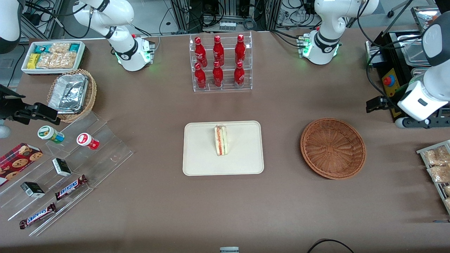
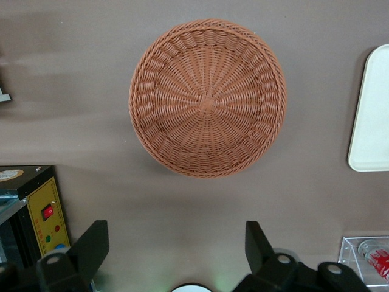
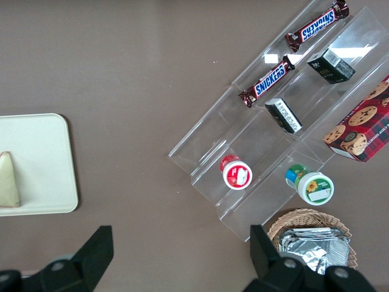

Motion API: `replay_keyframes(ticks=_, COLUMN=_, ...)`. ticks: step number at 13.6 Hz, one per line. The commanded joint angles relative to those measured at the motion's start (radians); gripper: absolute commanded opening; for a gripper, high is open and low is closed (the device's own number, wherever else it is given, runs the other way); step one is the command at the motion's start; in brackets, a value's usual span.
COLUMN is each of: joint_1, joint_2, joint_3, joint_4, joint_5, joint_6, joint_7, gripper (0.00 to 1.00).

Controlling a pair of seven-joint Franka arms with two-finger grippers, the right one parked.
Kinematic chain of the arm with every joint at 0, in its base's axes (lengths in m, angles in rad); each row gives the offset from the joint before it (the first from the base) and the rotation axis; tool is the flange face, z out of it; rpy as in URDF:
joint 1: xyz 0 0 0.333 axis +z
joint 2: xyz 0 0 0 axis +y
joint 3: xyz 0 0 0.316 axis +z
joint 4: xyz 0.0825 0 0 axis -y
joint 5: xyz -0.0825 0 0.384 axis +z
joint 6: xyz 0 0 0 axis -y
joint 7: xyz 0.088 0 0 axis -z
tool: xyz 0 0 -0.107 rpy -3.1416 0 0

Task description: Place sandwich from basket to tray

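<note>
Reddish-brown woven basket [image 1: 333, 148]; cream tray [image 1: 200, 154]; black gripper [image 2: 176, 248] above brown table [image 1: 281, 211].

Rough woven wicker basket [image 2: 207, 97], smooth matt tray [image 1: 223, 148], perhaps plastic.

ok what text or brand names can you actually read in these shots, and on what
"SNICKERS": on the two chocolate bars on the clear stepped stand.
Red bottles, two lidded cups, cookie box, yellow control box: print unreadable.
Sandwich, tray, basket: none.
Gripper, open, above the basket: none.
</note>
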Motion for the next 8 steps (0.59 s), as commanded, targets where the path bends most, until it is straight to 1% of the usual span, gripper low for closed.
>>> replay_keyframes(ticks=1, joint_1=-0.007, joint_2=-0.048, joint_3=0.006, joint_4=-0.042, joint_5=0.006, joint_6=0.020, joint_7=0.015, gripper=0.99)
replay_keyframes(ticks=3, joint_1=-0.007, joint_2=-0.052, joint_3=0.005, joint_4=-0.024, joint_5=0.020, joint_6=0.016, joint_7=0.010, gripper=0.99)
replay_keyframes(ticks=6, joint_1=0.005, joint_2=-0.138, joint_3=0.006, joint_4=-0.034, joint_5=0.021, joint_6=-0.064, joint_7=0.018, gripper=0.99)
replay_keyframes(ticks=8, joint_1=0.018, joint_2=-0.170, joint_3=0.005, joint_4=-0.024, joint_5=0.020, joint_6=-0.099, joint_7=0.016, gripper=0.99)
